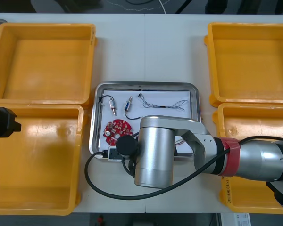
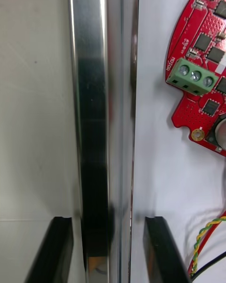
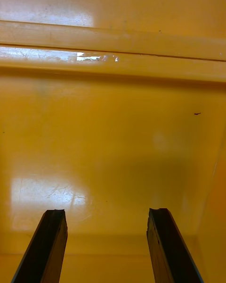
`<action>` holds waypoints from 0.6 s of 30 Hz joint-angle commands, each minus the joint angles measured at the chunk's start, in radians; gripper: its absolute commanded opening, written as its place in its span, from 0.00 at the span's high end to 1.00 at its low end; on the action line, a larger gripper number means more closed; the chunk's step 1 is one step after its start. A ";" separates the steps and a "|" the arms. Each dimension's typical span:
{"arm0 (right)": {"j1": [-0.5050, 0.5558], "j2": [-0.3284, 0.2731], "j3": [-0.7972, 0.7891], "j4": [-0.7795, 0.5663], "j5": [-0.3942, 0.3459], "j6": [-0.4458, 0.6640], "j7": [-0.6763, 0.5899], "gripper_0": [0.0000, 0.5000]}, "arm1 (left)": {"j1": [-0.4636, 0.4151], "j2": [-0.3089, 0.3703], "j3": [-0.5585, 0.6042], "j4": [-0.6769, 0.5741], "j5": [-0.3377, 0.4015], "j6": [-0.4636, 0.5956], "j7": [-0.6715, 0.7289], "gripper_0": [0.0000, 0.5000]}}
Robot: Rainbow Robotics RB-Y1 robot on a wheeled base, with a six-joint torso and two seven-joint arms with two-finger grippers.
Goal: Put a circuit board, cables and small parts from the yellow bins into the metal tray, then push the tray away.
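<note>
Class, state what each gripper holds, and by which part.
Nothing is held. The right gripper stands open astride the metal tray's rim; the left gripper hangs open over a yellow bin.

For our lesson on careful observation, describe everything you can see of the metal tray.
The metal tray is a shallow rectangle with rounded corners, a shiny steel-looking rim and a white inside. It lies flat on the table between the yellow bins. Inside lie a round red circuit board, thin cables and small metal parts. The right gripper straddles its rim beside the board, fingers open, one inside and one outside. The left gripper hovers over one bin.
</note>
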 commanded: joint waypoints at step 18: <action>-0.093 -0.019 0.014 0.001 0.047 -0.057 0.012 1.00 | 0.022 0.038 0.008 -0.031 0.008 0.006 -0.036 0.00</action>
